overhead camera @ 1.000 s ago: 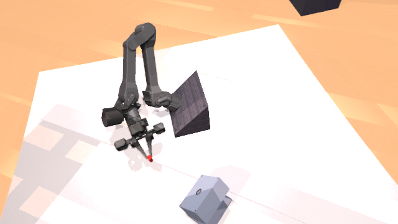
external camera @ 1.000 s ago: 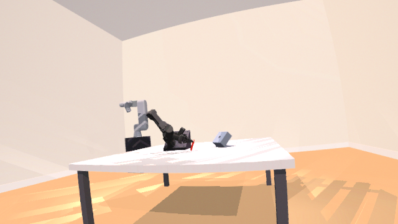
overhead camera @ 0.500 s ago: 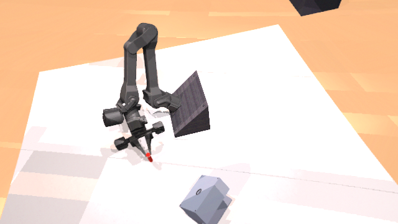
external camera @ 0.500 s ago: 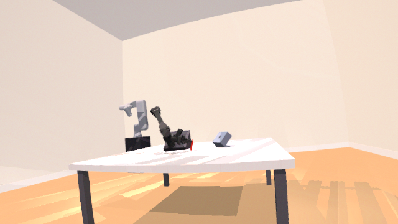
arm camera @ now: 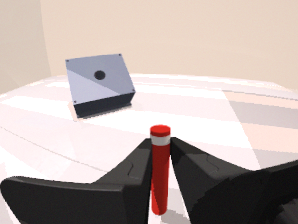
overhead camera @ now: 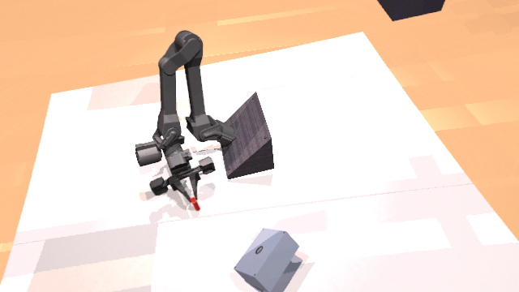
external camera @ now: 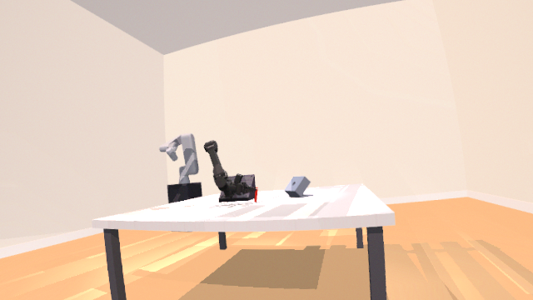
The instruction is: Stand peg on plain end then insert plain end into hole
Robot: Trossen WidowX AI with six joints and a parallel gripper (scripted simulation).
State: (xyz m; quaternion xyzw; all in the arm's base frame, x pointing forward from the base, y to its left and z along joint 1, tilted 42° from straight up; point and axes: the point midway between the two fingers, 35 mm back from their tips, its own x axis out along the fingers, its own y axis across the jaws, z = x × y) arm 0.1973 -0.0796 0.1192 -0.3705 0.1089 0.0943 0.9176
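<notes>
My gripper [overhead camera: 194, 199] [arm camera: 160, 143] is shut on the red peg [overhead camera: 195, 204] [external camera: 256, 196] [arm camera: 160, 175], near its white-banded end. The peg is close to upright, with the white band at the top and the plain end down. The plain end is at or just above the table; contact cannot be told. The blue-grey sloped panel [overhead camera: 252, 261] [external camera: 301, 186] [arm camera: 112, 64] stands apart from the peg, toward the upper left in the wrist view. Its one hole [overhead camera: 259, 250] [external camera: 294, 183] [arm camera: 99, 75] is empty and dark.
A dark wedge-shaped block [overhead camera: 248, 135] holds the arm's base on its sloped face. The white table [overhead camera: 345, 122] [external camera: 325, 217] carries both blocks. A grey arm [external camera: 190, 156] on a black pedestal [external camera: 184, 192] stands behind the table.
</notes>
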